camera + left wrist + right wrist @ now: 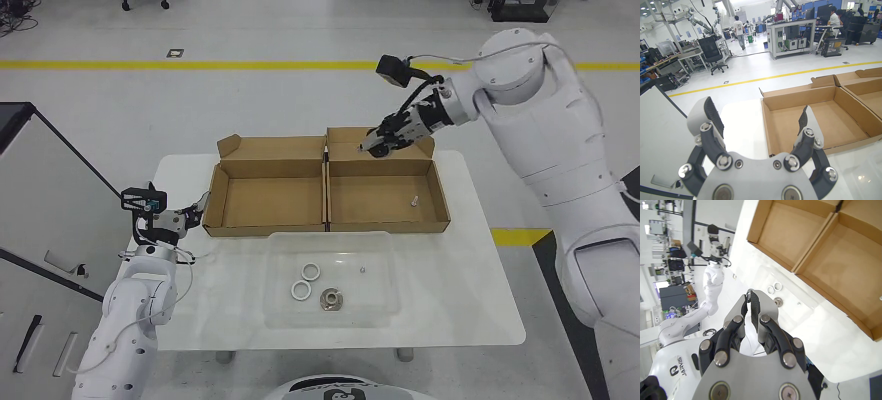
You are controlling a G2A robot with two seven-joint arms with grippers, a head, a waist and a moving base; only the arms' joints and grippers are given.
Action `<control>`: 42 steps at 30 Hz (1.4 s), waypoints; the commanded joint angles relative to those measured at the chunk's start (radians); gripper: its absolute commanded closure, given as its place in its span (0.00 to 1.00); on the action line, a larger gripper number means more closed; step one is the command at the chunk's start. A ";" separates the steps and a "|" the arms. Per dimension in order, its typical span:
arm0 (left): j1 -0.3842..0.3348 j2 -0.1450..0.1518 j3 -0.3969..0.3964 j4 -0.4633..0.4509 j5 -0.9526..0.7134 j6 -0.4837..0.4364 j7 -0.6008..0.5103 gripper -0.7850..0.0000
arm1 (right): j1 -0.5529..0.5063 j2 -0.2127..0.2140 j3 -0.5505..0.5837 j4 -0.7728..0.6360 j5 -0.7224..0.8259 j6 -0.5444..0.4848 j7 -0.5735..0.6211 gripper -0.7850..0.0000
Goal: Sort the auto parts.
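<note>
My right gripper [380, 144] hangs above the far edge of the right cardboard box [437, 203], shut on a small metal spring-like part [748, 294] pinched at the fingertips [754, 298]. One small metal part [412, 199] lies inside that box. The left cardboard box [215, 190] holds nothing. A clear tray [385, 305] in front of the boxes holds two white rings [311, 271] [300, 290], a metal flange [329, 298] and a tiny screw [362, 268]. My left gripper [192, 213] stands open beside the left box's outer wall, nothing between its fingers [714, 113].
The white table [470, 300] has bare room right of the tray and along its front edge. A dark-framed panel [60, 150] stands left of the table, close to the left arm. Box flaps [232, 146] stick up along the far side.
</note>
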 commanded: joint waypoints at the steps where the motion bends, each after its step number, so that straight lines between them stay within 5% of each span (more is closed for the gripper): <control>1: 0.000 0.000 0.000 0.000 0.000 0.000 0.000 0.00 | 0.027 -0.005 -0.049 0.028 -0.050 -0.001 0.000 1.00; 21: 0.000 0.000 0.000 0.000 0.000 0.000 0.000 0.00 | 0.062 -0.108 -0.304 0.292 -0.299 0.047 -0.165 1.00; 36: 0.000 0.000 0.000 0.000 0.000 0.000 0.000 0.00 | 0.041 -0.120 -0.306 0.298 -0.284 0.043 -0.210 1.00; 42: 0.000 0.000 0.000 0.000 0.000 0.000 0.000 0.00 | 0.002 -0.137 -0.323 0.343 -0.307 0.146 -0.272 1.00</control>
